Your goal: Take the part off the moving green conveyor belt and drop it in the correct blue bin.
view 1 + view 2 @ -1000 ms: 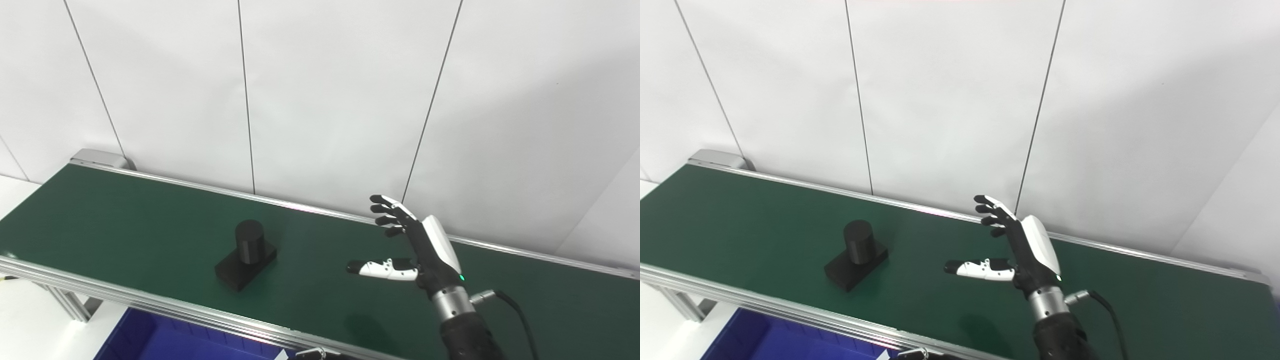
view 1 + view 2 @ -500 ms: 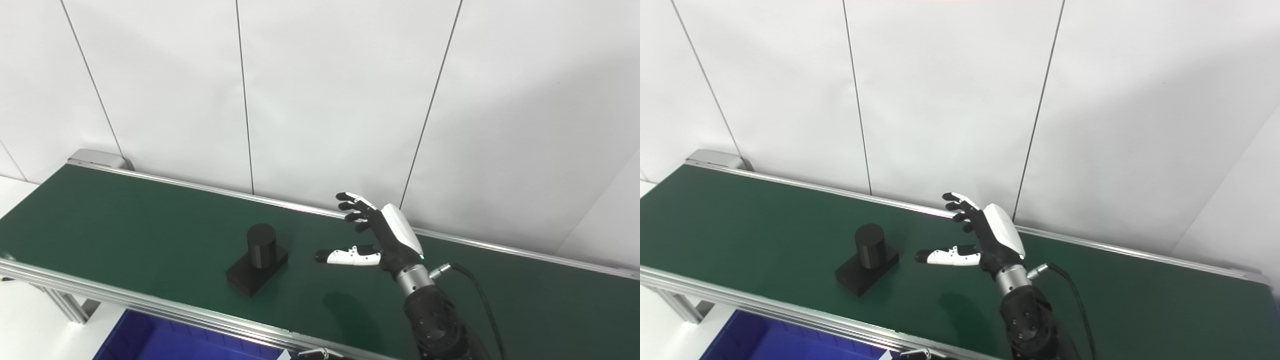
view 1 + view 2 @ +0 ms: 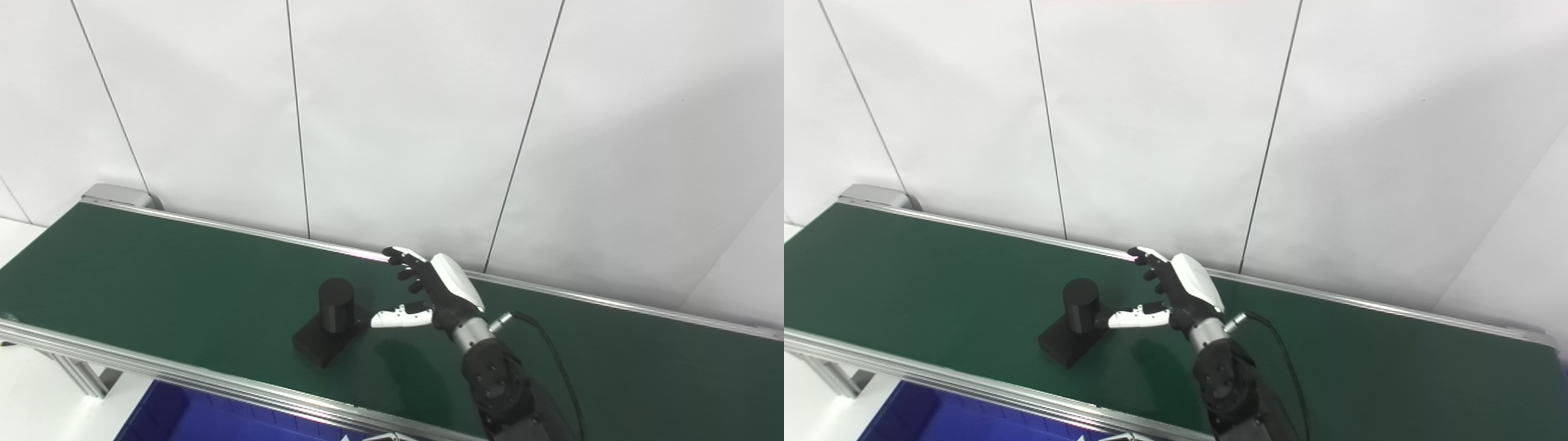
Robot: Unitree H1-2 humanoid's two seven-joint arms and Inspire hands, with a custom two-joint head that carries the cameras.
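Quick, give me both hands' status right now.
Right hand: open, fingers spread, holding nothing, thumb reaching beside the black part on the green belt.
Left hand: only just in view at the bottom edge.

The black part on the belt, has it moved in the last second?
Yes. The black part has travelled rightward along the green belt, away from the grey end cap.

The green conveyor belt [image 3: 153, 275] ran slanted between two metal rails, before a white wall. On it stood one black part [image 3: 326, 329], a flat block with an upright cylinder, near the front rail
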